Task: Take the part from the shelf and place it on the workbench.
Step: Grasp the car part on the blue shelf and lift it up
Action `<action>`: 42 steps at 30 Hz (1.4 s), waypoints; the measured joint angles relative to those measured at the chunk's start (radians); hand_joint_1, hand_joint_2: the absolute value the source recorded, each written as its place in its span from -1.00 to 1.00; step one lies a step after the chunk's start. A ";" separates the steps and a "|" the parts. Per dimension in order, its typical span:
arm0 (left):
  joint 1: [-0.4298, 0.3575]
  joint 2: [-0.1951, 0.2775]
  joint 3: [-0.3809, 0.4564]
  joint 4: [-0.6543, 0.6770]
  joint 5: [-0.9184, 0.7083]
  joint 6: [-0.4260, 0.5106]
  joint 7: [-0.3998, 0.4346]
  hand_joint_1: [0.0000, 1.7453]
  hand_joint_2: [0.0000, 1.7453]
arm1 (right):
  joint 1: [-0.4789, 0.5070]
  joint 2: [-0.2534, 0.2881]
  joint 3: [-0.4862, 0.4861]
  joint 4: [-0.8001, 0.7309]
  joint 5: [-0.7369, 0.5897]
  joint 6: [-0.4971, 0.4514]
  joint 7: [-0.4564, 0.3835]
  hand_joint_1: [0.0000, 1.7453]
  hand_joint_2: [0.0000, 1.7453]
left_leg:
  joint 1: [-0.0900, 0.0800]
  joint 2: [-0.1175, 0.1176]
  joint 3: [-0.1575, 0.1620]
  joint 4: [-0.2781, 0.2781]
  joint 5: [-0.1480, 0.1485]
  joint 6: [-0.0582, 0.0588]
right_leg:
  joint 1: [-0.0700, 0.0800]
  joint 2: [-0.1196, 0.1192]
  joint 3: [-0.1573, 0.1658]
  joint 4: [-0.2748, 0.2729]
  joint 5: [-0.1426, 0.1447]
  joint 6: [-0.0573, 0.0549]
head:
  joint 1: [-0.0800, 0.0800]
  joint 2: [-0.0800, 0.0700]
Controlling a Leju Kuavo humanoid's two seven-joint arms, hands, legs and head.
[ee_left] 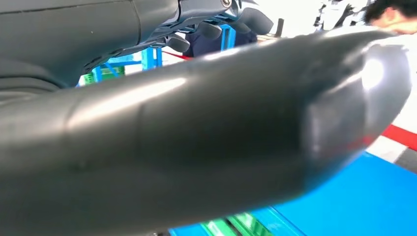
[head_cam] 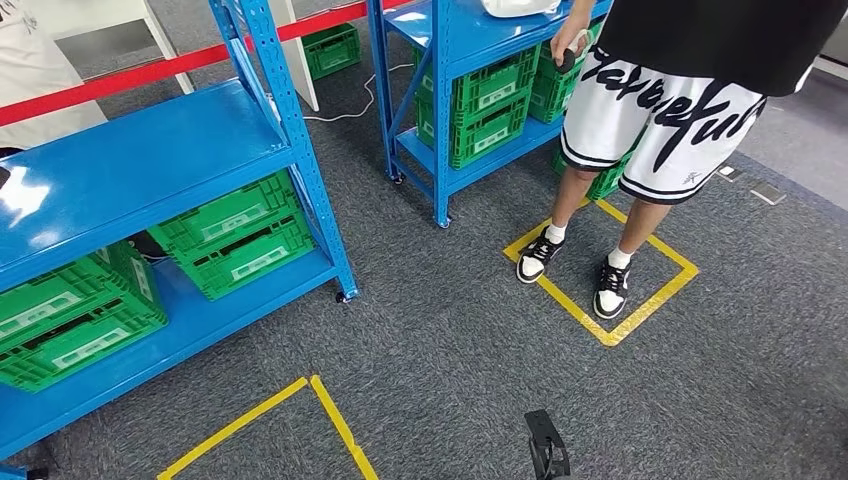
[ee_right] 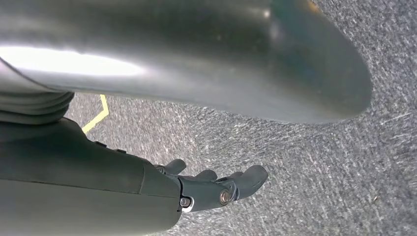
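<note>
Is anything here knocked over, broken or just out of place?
Nothing stands out. The green crates sit squarely on the blue shelves, and the yellow tape square lies flat on the carpet around a person's feet. The right hand hangs over bare carpet, holding nothing.

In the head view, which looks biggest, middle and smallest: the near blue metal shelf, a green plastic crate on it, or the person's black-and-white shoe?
Largest to smallest, as they look:
1. Near blue metal shelf
2. Green plastic crate
3. Black-and-white shoe
</note>
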 joint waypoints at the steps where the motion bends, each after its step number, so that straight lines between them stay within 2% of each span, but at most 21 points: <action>1: 0.004 0.001 0.000 0.001 0.000 0.000 0.000 -1.00 -1.00 | 0.000 0.000 0.000 0.000 0.001 0.000 0.000 -1.00 -1.00 | 0.001 0.001 -0.031 0.044 -0.011 -0.002 | 0.000 -0.006 0.003 0.000 -0.004 -0.001 | 0.000 0.000; 2: 0.008 0.001 0.000 0.002 0.000 0.000 0.000 -1.00 -1.00 | 0.000 0.000 0.000 0.000 0.003 0.001 0.000 -1.00 -1.00 | 0.002 0.003 -0.046 0.057 -0.004 -0.002 | 0.000 -0.013 0.007 0.000 -0.008 0.000 | 0.000 0.000; 3: 0.010 0.003 0.000 0.002 0.000 0.000 0.000 -1.00 -1.00 | 0.000 0.000 0.000 0.000 0.003 0.002 0.000 -1.00 -1.00 | 0.003 0.007 -0.040 0.026 0.025 -0.001 | 0.000 -0.020 0.012 0.001 -0.012 0.001 | 0.000 0.000; 5: 0.009 0.005 0.000 0.001 0.000 0.000 -0.002 -1.00 -1.00 | 0.000 0.001 0.000 0.000 0.005 0.004 0.000 -1.00 -1.00 | 0.001 0.036 0.011 -0.109 0.108 0.006 | 0.001 -0.034 0.024 0.002 -0.020 0.005 | 0.000 0.000; 6: 0.007 0.006 0.000 0.001 0.000 0.001 -0.003 -1.00 -1.00 | 0.000 0.000 0.000 0.000 0.005 0.004 0.000 -1.00 -1.00 | -0.001 0.058 0.035 -0.173 0.132 0.011 | 0.003 -0.041 0.028 0.003 -0.024 0.009 | -0.001 0.000; 8: 0.005 0.006 0.000 0.001 0.000 0.001 -0.006 -1.00 -1.00 | 0.000 0.000 0.000 0.000 0.006 0.005 0.001 -1.00 -1.00 | -0.008 0.084 0.055 -0.229 0.148 0.024 | 0.007 -0.059 0.033 0.002 -0.031 0.020 | -0.002 0.000; 10: 0.006 0.008 0.000 0.000 0.000 0.001 -0.006 -1.00 -1.00 | 0.000 0.000 0.000 0.000 0.006 0.006 0.002 -1.00 -1.00 | -0.008 0.065 0.057 -0.232 0.157 0.037 | 0.010 -0.078 0.037 0.001 -0.036 0.032 | -0.003 0.000; 12: 0.005 0.009 0.000 0.000 0.000 0.001 -0.006 -1.00 -1.00 | -0.001 0.000 0.000 0.000 0.007 0.007 0.001 -1.00 -1.00 | -0.002 0.042 0.061 -0.237 0.166 0.047 | 0.007 -0.057 0.028 0.033 -0.061 0.043 | -0.001 0.000; 15: 0.007 0.005 0.000 0.000 0.000 0.001 -0.006 -1.00 -1.00 | 0.000 0.001 0.000 0.000 0.010 0.009 0.001 -1.00 -1.00 | 0.001 0.007 0.060 -0.238 0.170 0.056 | 0.002 0.003 -0.058 0.215 -0.147 0.055 | 0.002 0.000; 17: 0.013 0.002 0.000 0.001 0.000 0.001 -0.006 -1.00 -1.00 | 0.002 0.001 0.000 0.000 0.010 0.009 0.002 -1.00 -1.00 | 0.000 -0.022 0.058 -0.235 0.169 0.058 | 0.002 0.012 -0.104 0.291 -0.158 0.055 | 0.003 0.000; 18: 0.015 0.001 0.000 0.001 0.000 0.001 -0.006 -1.00 -1.00 | 0.002 0.001 0.000 0.000 0.010 0.009 0.002 -1.00 -1.00 | -0.001 -0.037 0.058 -0.233 0.169 0.057 | 0.003 0.016 -0.099 0.269 -0.134 0.052 | 0.003 0.000; 21: 0.014 0.002 0.000 0.001 0.000 0.001 -0.006 -1.00 -1.00 | 0.000 0.001 0.000 0.000 0.010 0.009 0.002 -1.00 -1.00 | -0.001 -0.074 0.057 -0.227 0.165 0.050 | 0.002 0.061 -0.015 0.070 -0.036 0.040 | 0.003 0.000; 23: 0.013 0.002 0.000 0.001 0.000 0.001 -0.006 -1.00 -1.00 | 0.000 0.000 0.000 0.000 0.012 0.009 0.002 -1.00 -1.00 | 0.001 -0.095 0.051 -0.227 0.166 0.040 | 0.003 0.082 0.014 0.008 -0.021 0.032 | 0.003 0.000; 25: 0.013 0.005 0.000 0.000 0.000 0.001 -0.004 -1.00 -1.00 | -0.002 0.001 0.000 0.000 0.012 0.009 0.003 -1.00 -1.00 | 0.003 -0.112 0.047 -0.232 0.171 0.026 | 0.003 0.062 0.018 0.002 -0.018 0.023 | 0.003 0.000; 26: 0.013 0.007 0.000 0.000 -0.001 0.001 -0.004 -1.00 -1.00 | -0.003 0.001 0.000 0.000 0.012 0.009 0.003 -1.00 -1.00 | 0.002 -0.103 0.044 -0.229 0.169 0.020 | 0.002 0.053 0.021 -0.003 -0.016 0.016 | 0.003 0.000; 28: 0.011 0.010 0.000 0.000 0.001 0.000 -0.006 -1.00 -1.00 | -0.005 0.002 0.000 0.000 0.011 0.008 0.005 -1.00 -1.00 | 0.000 -0.051 0.018 -0.176 0.134 0.010 | -0.002 0.038 0.026 -0.013 -0.011 0.005 | -0.002 0.000; 30: 0.011 0.010 0.000 0.001 0.005 -0.005 -0.008 -1.00 -1.00 | -0.004 0.002 -0.003 0.000 0.006 0.005 0.012 -1.00 -1.00 | 0.005 -0.005 -0.043 -0.047 0.071 0.000 | -0.002 0.025 0.027 -0.014 -0.011 0.001 | -0.007 0.000; 32: 0.017 0.010 0.000 0.004 0.010 -0.015 -0.012 -1.00 -1.00 | -0.003 0.002 -0.006 0.000 0.003 0.004 0.021 -1.00 -1.00 | 0.012 0.004 -0.089 0.048 0.044 -0.008 | -0.003 0.013 0.027 -0.014 -0.013 0.001 | -0.007 0.000; 34: 0.021 0.010 0.000 0.006 0.013 -0.023 -0.023 -1.00 -1.00 | -0.004 0.002 -0.007 0.000 0.003 0.004 0.024 -1.00 -1.00 | 0.016 0.007 -0.061 -0.008 0.089 -0.012 | -0.005 0.005 0.027 -0.011 -0.016 0.004 | -0.007 0.000; 37: 0.017 0.010 0.000 0.004 0.016 -0.027 -0.042 -1.00 -1.00 | -0.006 0.001 -0.007 0.000 0.004 0.005 0.024 -1.00 -1.00 | 0.012 0.017 0.043 -0.205 0.159 -0.004 | -0.004 -0.002 0.028 -0.005 -0.023 0.018 | -0.007 0.000; 42: 0.015 0.012 0.000 0.003 0.017 -0.032 -0.046 -1.00 -1.00 | -0.006 0.002 -0.008 0.000 0.005 0.005 0.024 -1.00 -1.00 | 0.010 0.011 0.060 -0.236 0.162 0.031 | -0.005 -0.002 0.019 0.014 -0.035 0.047 | -0.005 0.000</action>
